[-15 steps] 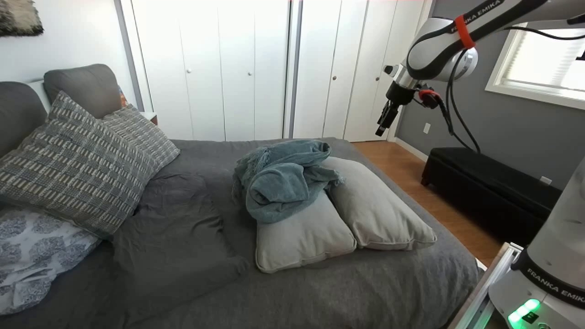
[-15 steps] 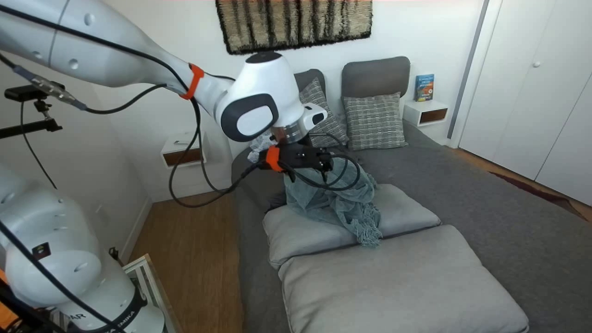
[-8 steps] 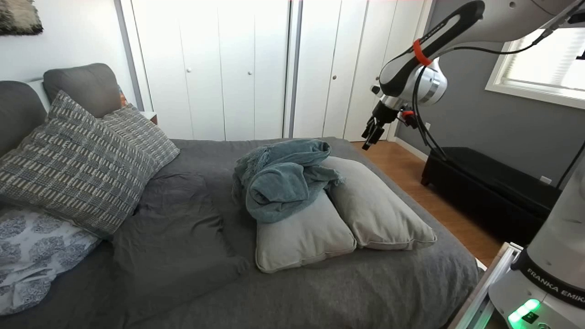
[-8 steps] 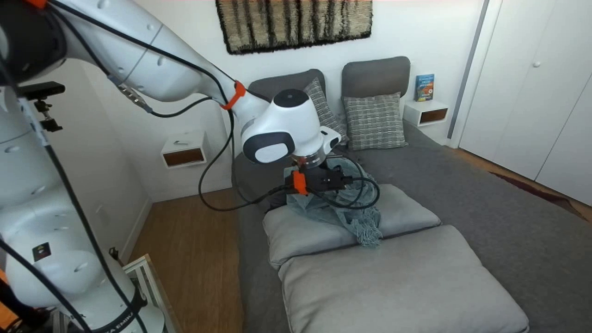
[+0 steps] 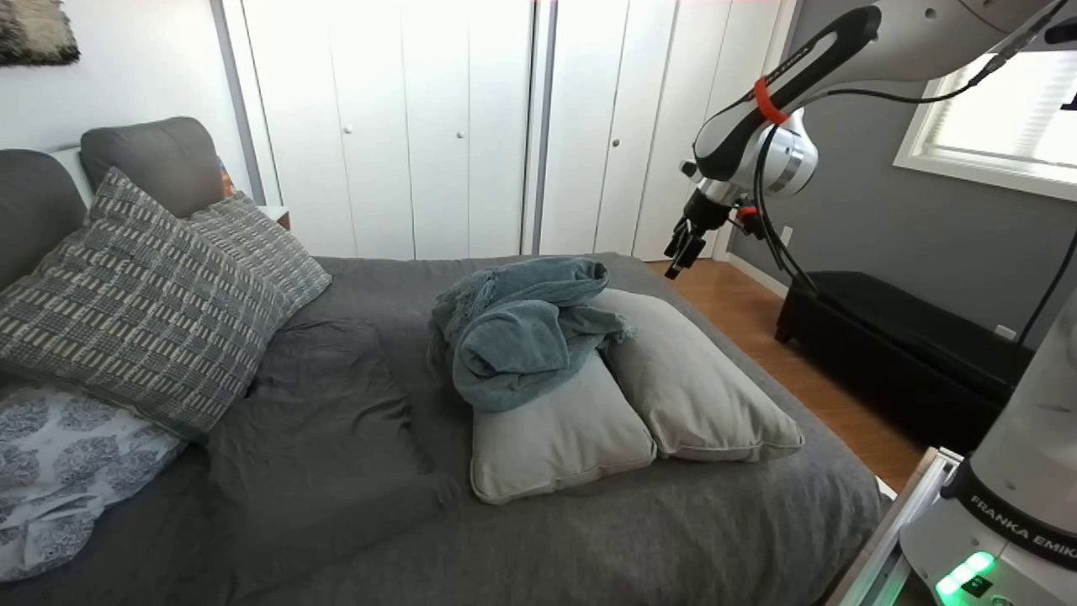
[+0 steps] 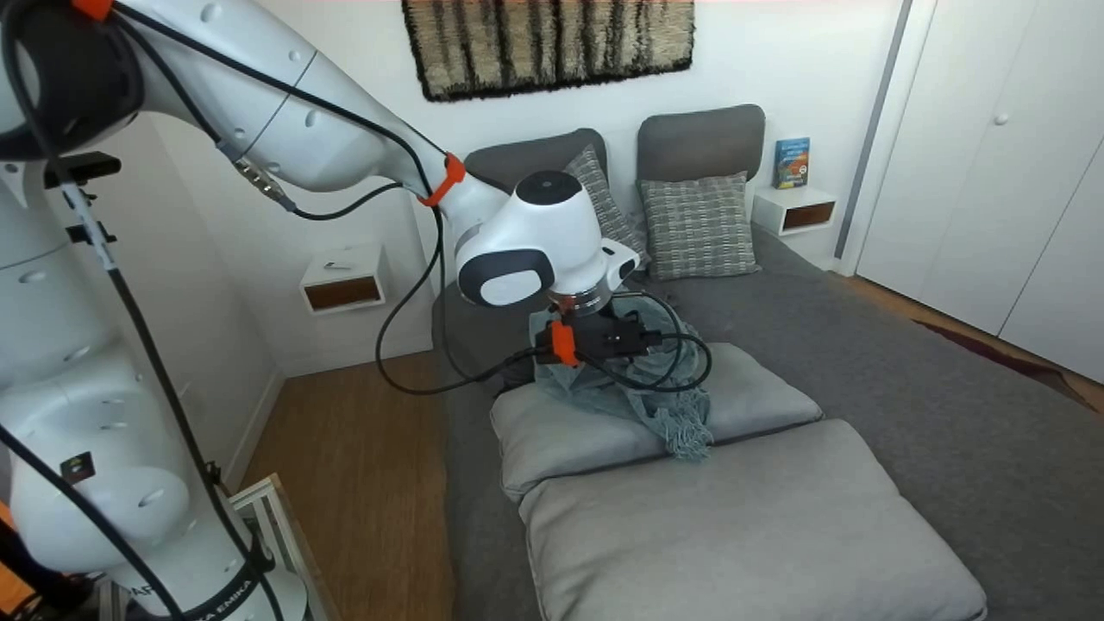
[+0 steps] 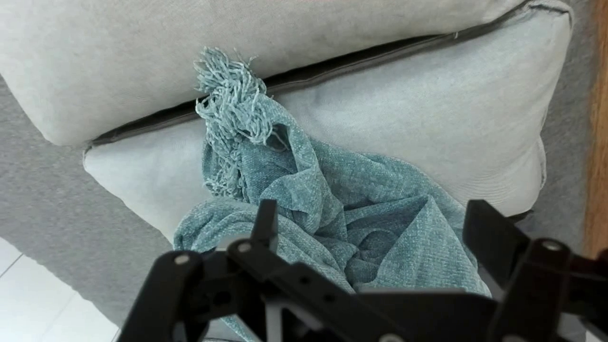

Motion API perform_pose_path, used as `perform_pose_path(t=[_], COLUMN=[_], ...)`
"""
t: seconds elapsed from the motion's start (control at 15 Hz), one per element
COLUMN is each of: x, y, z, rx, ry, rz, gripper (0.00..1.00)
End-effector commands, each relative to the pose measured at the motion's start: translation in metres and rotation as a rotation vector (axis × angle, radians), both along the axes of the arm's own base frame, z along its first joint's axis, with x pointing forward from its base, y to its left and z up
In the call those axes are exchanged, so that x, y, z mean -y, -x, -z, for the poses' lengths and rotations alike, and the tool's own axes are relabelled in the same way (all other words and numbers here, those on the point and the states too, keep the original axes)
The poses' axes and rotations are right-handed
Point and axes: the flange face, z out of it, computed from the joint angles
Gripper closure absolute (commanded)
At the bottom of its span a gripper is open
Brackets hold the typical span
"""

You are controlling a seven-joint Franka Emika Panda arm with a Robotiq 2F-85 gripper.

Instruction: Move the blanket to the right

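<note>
Jaws apart, the tool [image 7: 373, 209] hangs clear of the blanket [image 5: 517, 337], bunched on cushions [image 6: 750, 517] near the bed's [image 6: 474, 526] left edge in an exterior view.

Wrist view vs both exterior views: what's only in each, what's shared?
Wrist view only: the blanket seen through the gap of the open gripper.
Both exterior views only: the wall hanging, patterned cushions and the robot arm.
Shared: blanket, gripper, pale cushions, gray bedcover.
</note>
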Motion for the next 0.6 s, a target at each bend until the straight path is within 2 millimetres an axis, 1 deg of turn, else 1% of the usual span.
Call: perform_pose_path(t=[0.0, 0.13, 0.2, 0.33, 0.4, 0.53], x=[0.0, 0.01, 0.016, 0.022, 0.03, 0.037], y=[0.0, -0.009, -0.012, -0.02, -0.025, -0.036], z=[0.0, 0.01, 0.019, 0.037, 0.05, 0.066], rx=[0.0, -0.023, -0.033, -0.061, -0.07, -0.074], ry=[0.0, -0.003, 0.012, -0.022, 0.002, -0.01], rz=[0.0, -0.016, -0.014, -0.034, -0.027, -0.046], gripper=[0.0, 0.0, 0.0, 0.0, 0.0, 0.0])
